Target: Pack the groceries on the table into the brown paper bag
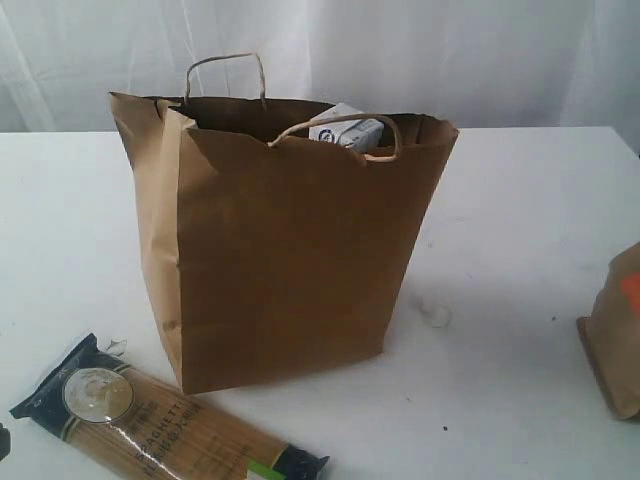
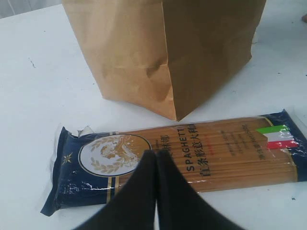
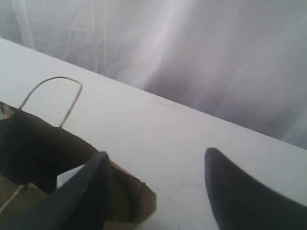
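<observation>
On the white tabletop [image 1: 500, 300]: brown paper bag [image 1: 290, 250] upright, spaghetti pack [image 1: 160, 425] lying flat just in front of it.
Clenched on nothing, the left gripper [image 2: 156, 155] points its tips over the pack's emblem end; contact cannot be told. Parted and empty, the right gripper [image 3: 157, 153] hangs above the bag's rim, one finger over the opening. A small white-blue carton [image 1: 345, 130] shows inside the bag. A brown pouch with orange label [image 1: 615, 335] sits well apart, on the right of the exterior view.
</observation>
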`<control>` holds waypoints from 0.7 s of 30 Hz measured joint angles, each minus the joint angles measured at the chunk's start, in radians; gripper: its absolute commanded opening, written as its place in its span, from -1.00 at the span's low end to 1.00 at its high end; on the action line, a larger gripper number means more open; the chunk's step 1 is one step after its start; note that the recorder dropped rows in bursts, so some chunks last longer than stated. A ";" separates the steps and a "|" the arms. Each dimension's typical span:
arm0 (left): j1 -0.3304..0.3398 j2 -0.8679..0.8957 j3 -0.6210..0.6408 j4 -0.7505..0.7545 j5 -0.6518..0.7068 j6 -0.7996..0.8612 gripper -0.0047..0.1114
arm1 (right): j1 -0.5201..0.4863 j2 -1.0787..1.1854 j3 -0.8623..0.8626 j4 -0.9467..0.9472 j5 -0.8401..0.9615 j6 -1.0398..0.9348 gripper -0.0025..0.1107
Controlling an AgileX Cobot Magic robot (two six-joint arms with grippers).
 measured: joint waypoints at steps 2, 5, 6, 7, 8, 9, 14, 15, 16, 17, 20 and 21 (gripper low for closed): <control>0.000 0.000 0.000 0.000 0.000 0.000 -0.92 | 0.000 -0.030 0.000 -0.012 0.034 0.000 0.01; 0.000 0.000 0.000 0.000 0.000 0.000 -0.92 | 0.000 -0.083 0.017 -0.022 0.064 0.000 0.01; 0.000 0.000 0.000 0.000 0.000 0.000 -0.92 | 0.000 -0.108 0.037 -0.025 0.074 0.000 0.01; 0.000 0.000 0.000 0.000 0.000 0.000 -0.92 | 0.000 -0.125 0.055 -0.025 0.079 0.000 0.01; 0.000 0.000 0.000 0.000 0.000 0.000 -0.92 | 0.000 -0.147 0.081 -0.025 0.083 0.000 0.01; 0.000 0.000 0.000 0.000 0.000 0.000 -0.92 | 0.000 -0.168 0.111 -0.026 0.090 0.007 0.01; 0.000 0.000 0.000 0.000 0.000 0.000 -0.92 | 0.000 -0.270 0.285 -0.026 0.102 0.064 0.01; 0.000 0.000 0.000 0.000 0.000 0.000 -0.92 | 0.000 -0.290 0.320 -0.025 0.102 0.079 0.01; 0.000 0.000 0.000 0.000 0.000 0.000 -0.92 | 0.000 -0.306 0.346 -0.023 0.104 0.090 0.01; 0.000 0.000 0.000 0.000 0.000 0.000 -0.92 | 0.000 -0.325 0.378 -0.021 0.104 0.101 0.01; 0.000 0.000 0.000 0.000 0.000 0.000 -0.92 | 0.000 -0.374 0.457 0.013 0.089 0.126 0.01; 0.000 0.000 0.000 0.000 0.000 0.000 -0.92 | -0.002 -0.388 0.482 0.036 0.077 0.131 0.01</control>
